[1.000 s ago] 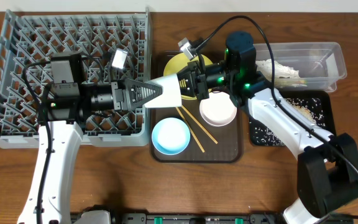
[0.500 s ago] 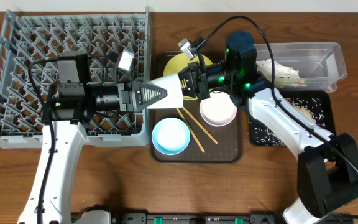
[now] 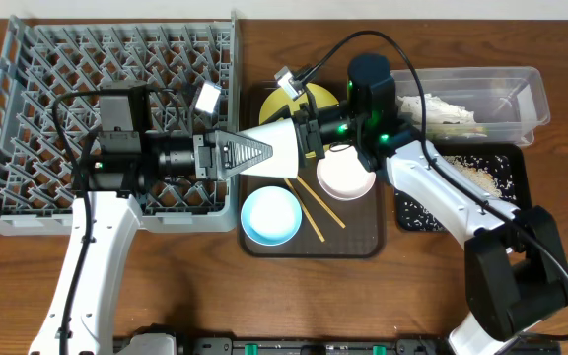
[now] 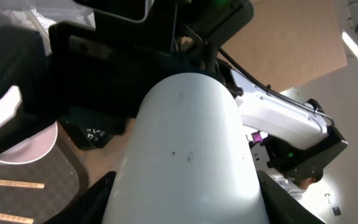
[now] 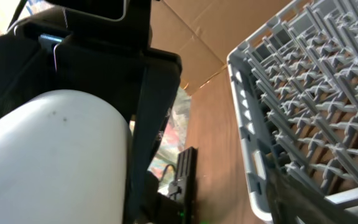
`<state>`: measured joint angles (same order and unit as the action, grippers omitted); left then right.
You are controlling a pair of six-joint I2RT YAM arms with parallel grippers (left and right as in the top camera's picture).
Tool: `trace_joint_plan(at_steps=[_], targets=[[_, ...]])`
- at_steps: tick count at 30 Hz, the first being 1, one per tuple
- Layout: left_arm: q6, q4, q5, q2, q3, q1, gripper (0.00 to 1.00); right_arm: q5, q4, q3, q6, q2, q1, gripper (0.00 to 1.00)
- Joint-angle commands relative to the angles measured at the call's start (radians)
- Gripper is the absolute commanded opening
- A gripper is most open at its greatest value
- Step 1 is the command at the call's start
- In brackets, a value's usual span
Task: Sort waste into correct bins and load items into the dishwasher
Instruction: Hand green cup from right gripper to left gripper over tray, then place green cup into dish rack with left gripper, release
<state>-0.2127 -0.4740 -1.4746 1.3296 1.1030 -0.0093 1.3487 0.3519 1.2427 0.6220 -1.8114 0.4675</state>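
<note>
The small white cup (image 3: 276, 150) hangs sideways in the air above the left edge of the brown serving tray (image 3: 363, 242). My left gripper (image 3: 251, 155) is shut on its narrow end, and in the left wrist view its black fingers (image 4: 95, 200) press both sides of the cup (image 4: 188, 137). My right gripper (image 3: 310, 136) stands open at the cup's wide end. In the right wrist view the cup (image 5: 48, 155) lies to the left, with one blurred finger (image 5: 306, 196) far to the right. The grey dishwasher rack (image 3: 28, 99) fills the left.
On the brown tray lie a yellow plate (image 3: 286, 99), a white bowl (image 3: 345, 176), a light blue bowl (image 3: 270, 215) and wooden chopsticks (image 3: 314, 202). At the right, a clear tub (image 3: 521, 94) holds a napkin (image 3: 442, 110). A black tray (image 3: 417, 212) below it holds crumbs (image 3: 481, 176).
My left gripper has slid right and closed on the cup. My right gripper, shut on the cup's wide end before, has opened.
</note>
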Motion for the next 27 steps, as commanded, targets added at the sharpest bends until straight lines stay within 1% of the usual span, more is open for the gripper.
trace_joint_plan(at_steps=[1,2,5,8,9,11,14,16,20,24,27], targets=[[0.001,0.019,-0.011,-0.003,0.011,0.017,0.29,-0.005,-0.005,0.006,-0.009,-0.006,-0.043,0.95],[0.001,0.025,0.013,-0.004,0.011,0.028,0.29,-0.005,-0.015,0.006,-0.009,-0.006,-0.064,0.99],[-0.01,0.023,0.141,-0.004,0.011,0.064,0.29,-0.007,-0.05,0.006,-0.02,-0.006,-0.129,0.99],[-0.035,0.016,0.317,-0.004,0.011,0.095,0.3,-0.013,-0.101,0.006,-0.049,-0.006,-0.192,0.99],[-0.055,0.009,0.409,-0.004,0.011,0.105,0.3,-0.013,-0.132,0.006,-0.07,-0.006,-0.215,0.99],[-0.063,-0.005,0.531,-0.006,0.011,0.109,0.3,-0.021,-0.198,0.006,-0.112,-0.005,-0.246,0.99],[-0.063,-0.06,0.728,-0.014,0.025,0.108,0.3,-0.091,-0.37,0.006,-0.219,0.014,-0.278,0.99],[-0.062,-0.142,0.848,-0.018,0.062,0.108,0.3,-0.173,-0.492,0.006,-0.311,0.042,-0.283,0.99],[-0.044,-0.331,1.062,-0.019,0.175,0.104,0.3,-0.447,-0.725,0.01,-0.455,0.153,-0.276,0.99],[-0.021,-0.485,1.252,-0.019,0.284,0.068,0.3,-0.727,-0.929,0.059,-0.54,0.28,-0.259,0.99],[-0.021,-0.554,1.343,-0.018,0.31,0.014,0.3,-0.904,-1.05,0.103,-0.572,0.351,-0.239,0.99]])
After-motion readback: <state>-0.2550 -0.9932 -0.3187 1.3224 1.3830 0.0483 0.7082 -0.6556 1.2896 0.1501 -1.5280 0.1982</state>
